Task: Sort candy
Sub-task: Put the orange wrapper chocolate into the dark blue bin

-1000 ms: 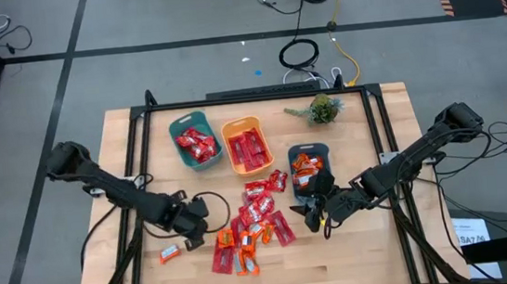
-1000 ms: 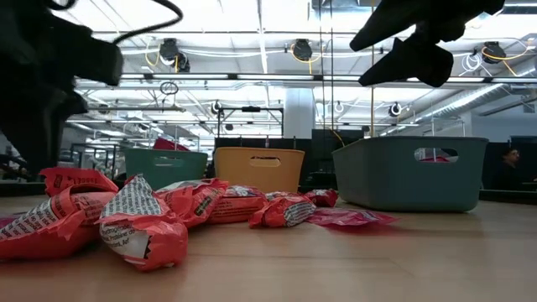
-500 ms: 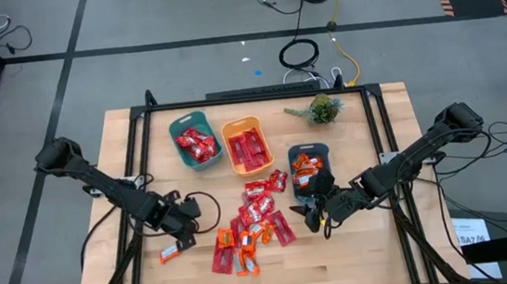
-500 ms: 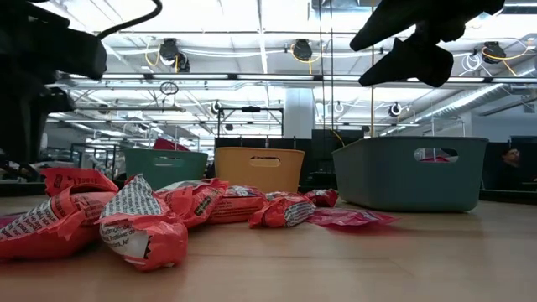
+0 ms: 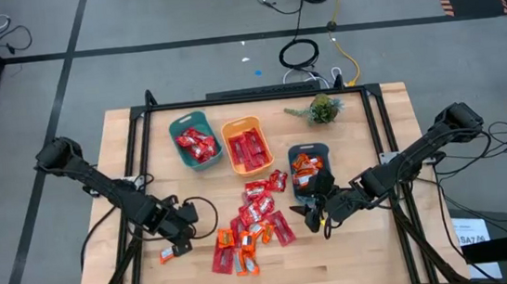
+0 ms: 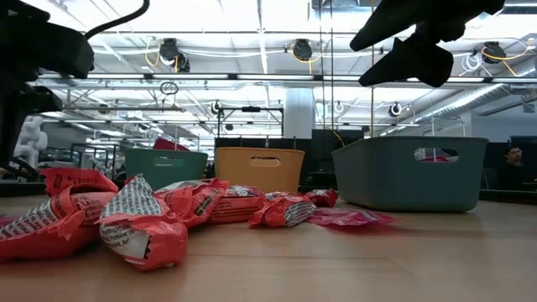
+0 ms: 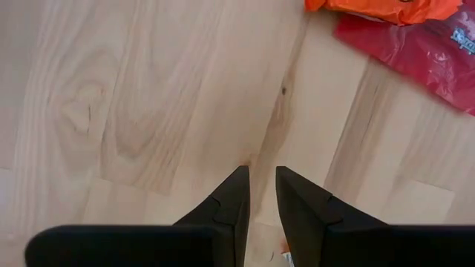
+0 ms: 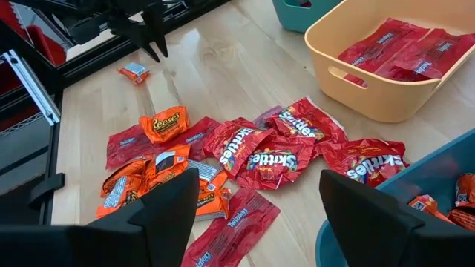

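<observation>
The candy lies in a loose pile of red and orange wrappers on the wooden table's middle, also in the right wrist view. One small orange candy lies flat on the wood by itself, left of the pile. My left gripper points down just right of that lone candy, above bare wood; its fingers stand a narrow gap apart with nothing between them. My right gripper hangs open above the table at the pile's right side, holding nothing.
Three bins stand behind the pile: a teal one, an orange one and a grey-blue one, each holding candy. A small green plant sits at the far right. Bare wood lies along the near edge.
My left gripper has gone toward the table's left edge, away from the pile and closer to the lone orange candy, still pointing down. The candy has stayed where it was.
</observation>
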`<state>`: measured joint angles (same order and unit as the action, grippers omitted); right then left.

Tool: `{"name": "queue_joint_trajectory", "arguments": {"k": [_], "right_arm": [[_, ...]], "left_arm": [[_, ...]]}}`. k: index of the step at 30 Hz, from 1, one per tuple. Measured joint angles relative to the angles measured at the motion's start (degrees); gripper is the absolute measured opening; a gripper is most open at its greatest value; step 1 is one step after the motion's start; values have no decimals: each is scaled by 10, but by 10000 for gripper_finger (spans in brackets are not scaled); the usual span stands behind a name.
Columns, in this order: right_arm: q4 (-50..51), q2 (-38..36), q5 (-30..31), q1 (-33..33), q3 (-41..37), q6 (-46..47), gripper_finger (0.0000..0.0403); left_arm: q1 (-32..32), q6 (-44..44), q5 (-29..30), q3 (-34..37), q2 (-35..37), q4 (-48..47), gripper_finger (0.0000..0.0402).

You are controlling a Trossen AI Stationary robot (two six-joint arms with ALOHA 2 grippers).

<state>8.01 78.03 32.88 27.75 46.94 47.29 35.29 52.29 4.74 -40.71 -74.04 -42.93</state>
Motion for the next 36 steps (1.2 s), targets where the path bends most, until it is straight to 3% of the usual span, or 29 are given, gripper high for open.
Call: {"name": "queue_joint_trajectory", "arguments": {"k": [6, 12, 27, 36], "right_arm": [[0, 0, 0, 0, 0, 0, 272], [0, 0, 0, 0, 0, 0, 272], [1, 0, 0, 0, 0, 0, 272], [1, 0, 0, 0, 0, 0, 272]], "left_arm": [[0, 34, -6, 0, 0, 4, 77], [22, 88, -85, 0, 0, 4, 77], [136, 283, -85, 0, -3, 5, 77], [174, 299, -67, 0, -63, 26, 77]]}}
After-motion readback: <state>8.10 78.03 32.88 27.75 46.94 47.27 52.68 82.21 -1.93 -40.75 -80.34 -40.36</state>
